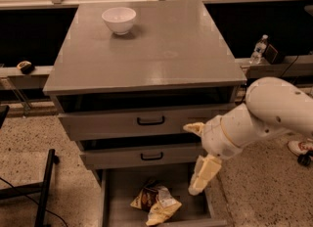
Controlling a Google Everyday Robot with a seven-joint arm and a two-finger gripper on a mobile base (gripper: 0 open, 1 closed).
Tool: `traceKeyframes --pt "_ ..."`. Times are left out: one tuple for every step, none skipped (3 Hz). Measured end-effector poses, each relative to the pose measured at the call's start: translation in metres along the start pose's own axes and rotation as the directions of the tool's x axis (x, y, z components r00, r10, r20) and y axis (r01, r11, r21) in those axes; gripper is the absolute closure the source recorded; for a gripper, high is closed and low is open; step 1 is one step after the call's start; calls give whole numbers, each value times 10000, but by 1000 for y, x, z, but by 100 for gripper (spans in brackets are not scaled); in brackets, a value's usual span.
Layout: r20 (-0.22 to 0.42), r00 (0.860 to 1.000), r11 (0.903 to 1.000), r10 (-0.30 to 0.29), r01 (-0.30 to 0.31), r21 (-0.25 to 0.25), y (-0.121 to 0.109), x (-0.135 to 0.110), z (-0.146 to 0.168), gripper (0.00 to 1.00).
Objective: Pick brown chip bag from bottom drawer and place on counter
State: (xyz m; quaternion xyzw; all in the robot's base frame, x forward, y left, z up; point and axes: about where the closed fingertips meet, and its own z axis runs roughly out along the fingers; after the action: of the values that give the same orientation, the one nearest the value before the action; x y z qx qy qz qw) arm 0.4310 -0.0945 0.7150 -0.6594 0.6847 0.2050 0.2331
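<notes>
Brown chip bag (pixel 155 202): not yet picked up; found lying crumpled on the floor of the bottom drawer (pixel 120 188), toward the drawer's front and roughly below the middle of the table's front edge. Noted the bottom drawer pulled out and open, so counted access as done. Located the hand (pixel 194 161) below the front edge of the table (pixel 161 50), toward its front right corner, in front of the two upper drawer fronts (pixel 112 123) and above the right side of the open drawer. Recorded the hand as spread wide, pale fingers (pixel 203 174) apart, holding nothing. Placed it up and to the right of the bag, near but apart; saw no contact. Noted only a white bowl (pixel 119 19) on the table, near the back left corner. Judged the stage to be the approach, with grasp, lift and placement all outstanding. Left to do: lower into the drawer, shift left over the bag, close on it, raise clear of the drawer wall and the table's front edge, set down on the table. Judged room for placement ample along the front edge. Flagged one risk: wrinkled foil likely to slip from a shallow pinch.
</notes>
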Motion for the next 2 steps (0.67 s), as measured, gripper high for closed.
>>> traceKeyframes --pt "-123 9999 9988 -82 87 475 22 12 29 0" --pt "930 9944 9892 -501 365 1420 41 37 80 0"
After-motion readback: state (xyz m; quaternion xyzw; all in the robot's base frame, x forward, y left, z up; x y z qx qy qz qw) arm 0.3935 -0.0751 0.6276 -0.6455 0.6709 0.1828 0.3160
